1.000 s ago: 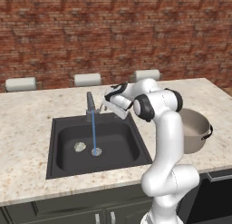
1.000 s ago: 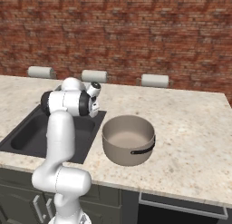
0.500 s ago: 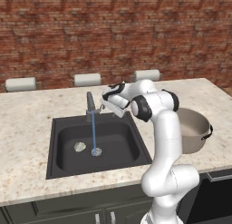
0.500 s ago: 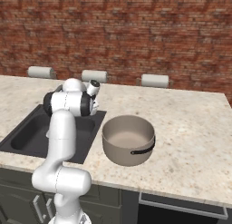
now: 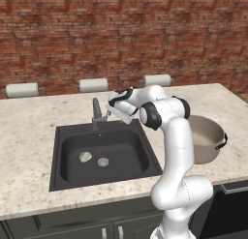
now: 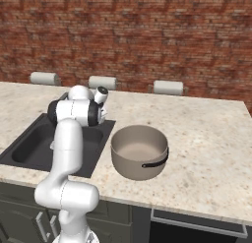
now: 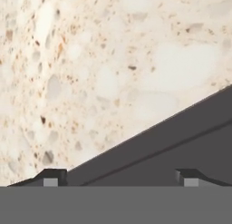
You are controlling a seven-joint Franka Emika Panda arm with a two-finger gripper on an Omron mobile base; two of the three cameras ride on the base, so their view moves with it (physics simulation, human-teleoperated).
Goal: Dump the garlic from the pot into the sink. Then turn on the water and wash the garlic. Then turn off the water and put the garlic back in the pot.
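The garlic point(image 5: 85, 156) lies on the floor of the dark sink point(image 5: 65, 139), just left of the round silver drain point(image 5: 103, 161). No water comes from the short grey faucet point(image 5: 96, 115). My gripper point(image 5: 111, 107) hovers at the sink's back edge, just right of the faucet. In the hand view the gripper point(image 7: 120, 177) is open, its fingertips point(image 7: 50, 176) wide apart with nothing between them, over speckled counter and the sink's dark rim point(image 7: 181, 137). The grey-beige pot point(image 5: 207, 139) stands upright on the counter right of the sink, and its inside point(image 6: 139, 149) looks bare.
Three white stool backs show behind the far edge of the counter. The speckled counter point(image 6: 206, 134) stretches wide to the right of the pot. My own arm point(image 6: 69, 138) stands between the sink point(image 6: 29, 143) and the pot.
The blue stream that ran from the faucet into the sink is gone. My hand has stayed beside the faucet, shifting only slightly. Garlic and pot have not moved.
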